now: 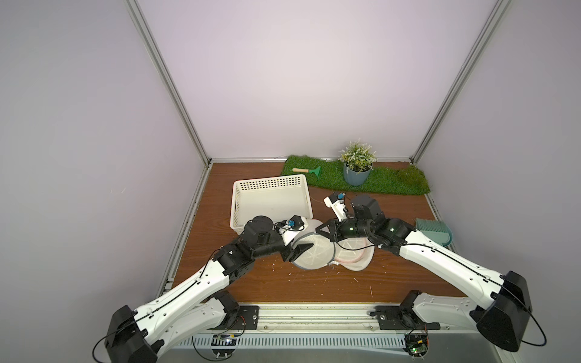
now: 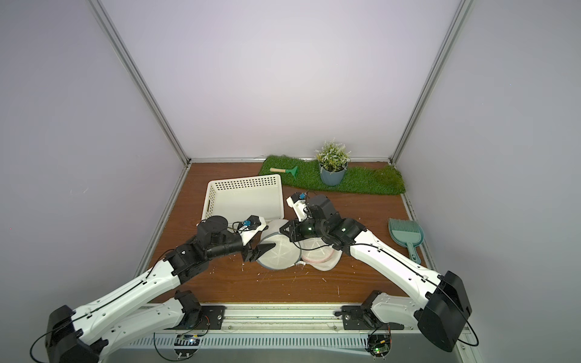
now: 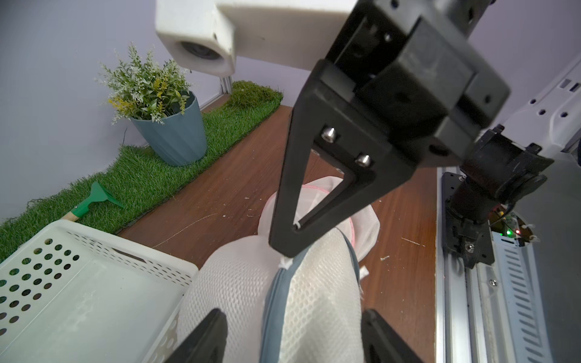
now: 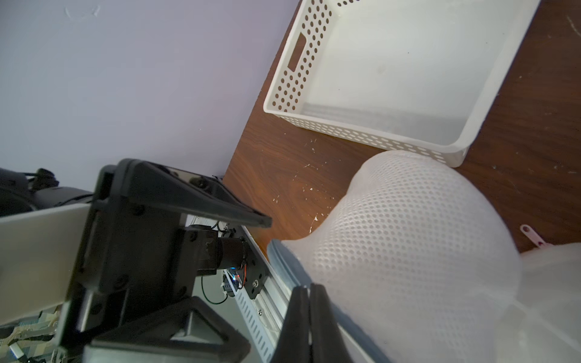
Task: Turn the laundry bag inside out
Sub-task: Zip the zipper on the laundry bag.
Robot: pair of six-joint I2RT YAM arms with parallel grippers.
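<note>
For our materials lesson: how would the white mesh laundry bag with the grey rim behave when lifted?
The white mesh laundry bag with the grey rim probably flops: its netting bulges and folds. Likely light, being open mesh. Its rim holds a round curve, so perhaps springy.

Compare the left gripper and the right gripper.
The left gripper is open; the right gripper is shut. The left gripper straddles the laundry bag without gripping; the right gripper pinches its grey rim. Both are black, at the bag.
</note>
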